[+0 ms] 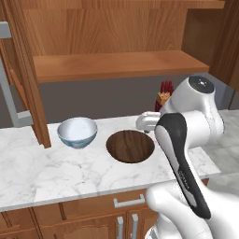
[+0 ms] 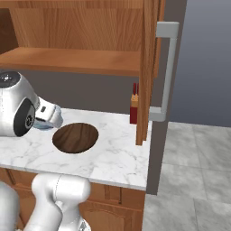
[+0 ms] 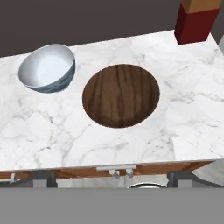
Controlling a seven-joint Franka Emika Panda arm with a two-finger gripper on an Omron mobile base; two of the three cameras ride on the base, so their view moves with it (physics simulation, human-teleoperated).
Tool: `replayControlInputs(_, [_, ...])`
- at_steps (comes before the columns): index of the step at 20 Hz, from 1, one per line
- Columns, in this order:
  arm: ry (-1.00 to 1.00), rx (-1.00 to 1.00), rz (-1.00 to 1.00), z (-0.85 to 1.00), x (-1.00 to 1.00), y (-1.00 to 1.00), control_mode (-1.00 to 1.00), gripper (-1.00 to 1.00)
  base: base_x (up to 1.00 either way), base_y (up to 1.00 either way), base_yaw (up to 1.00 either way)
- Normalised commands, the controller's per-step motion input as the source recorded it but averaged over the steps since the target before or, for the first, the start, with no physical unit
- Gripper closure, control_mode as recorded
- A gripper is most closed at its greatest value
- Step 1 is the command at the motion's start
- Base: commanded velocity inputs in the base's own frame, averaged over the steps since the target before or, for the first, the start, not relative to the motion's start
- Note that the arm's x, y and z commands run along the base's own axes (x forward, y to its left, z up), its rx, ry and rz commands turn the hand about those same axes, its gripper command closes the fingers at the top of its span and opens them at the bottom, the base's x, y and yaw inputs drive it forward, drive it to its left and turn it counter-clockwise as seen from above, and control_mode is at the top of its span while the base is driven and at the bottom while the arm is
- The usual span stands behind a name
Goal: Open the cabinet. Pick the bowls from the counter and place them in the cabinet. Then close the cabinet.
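The cabinet point(image 1: 116, 65) stands open above the counter point(image 1: 46, 172), its left door point(image 1: 28, 70) and right door point(image 2: 146, 67) swung outward. Its shelf is bare. Two bowls rest on the marble: a white one with a pale blue outside point(image 1: 77, 131) point(image 3: 47, 68) on the left, and a wide dark wooden one point(image 1: 130, 146) point(image 2: 75, 137) point(image 3: 121, 95) to its right. My gripper point(image 3: 112, 178) is open and holds nothing. It hovers above the counter's front edge, looking down on both bowls. The hand point(image 1: 147, 122) sits in front of the wooden bowl.
A red knife block point(image 1: 164, 95) point(image 2: 134, 108) point(image 3: 197, 19) stands at the back right of the counter. The open right door's grey bar handle point(image 2: 167, 67) juts out past the counter's end. Wooden drawers point(image 1: 128, 201) lie below the edge. Grey tiled floor point(image 2: 194, 171) lies to the right.
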Motion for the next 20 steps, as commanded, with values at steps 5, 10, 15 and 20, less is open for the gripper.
replayControlInputs(5, [0.00,0.02,-0.11,-0.50,0.07,-0.71,-1.00,-1.00,0.00,0.00,0.00])
replayControlInputs(10, [0.00,0.10,-0.09,-0.33,0.07,-0.45,-1.00,-1.00,0.00,0.00,0.00])
replayControlInputs(15, [0.00,0.18,-0.07,-0.37,0.06,-0.32,-1.00,-1.00,0.00,0.00,0.00])
replayControlInputs(20, [0.00,0.11,-0.01,-0.38,0.14,-0.08,-1.00,-1.00,0.00,0.00,0.00])
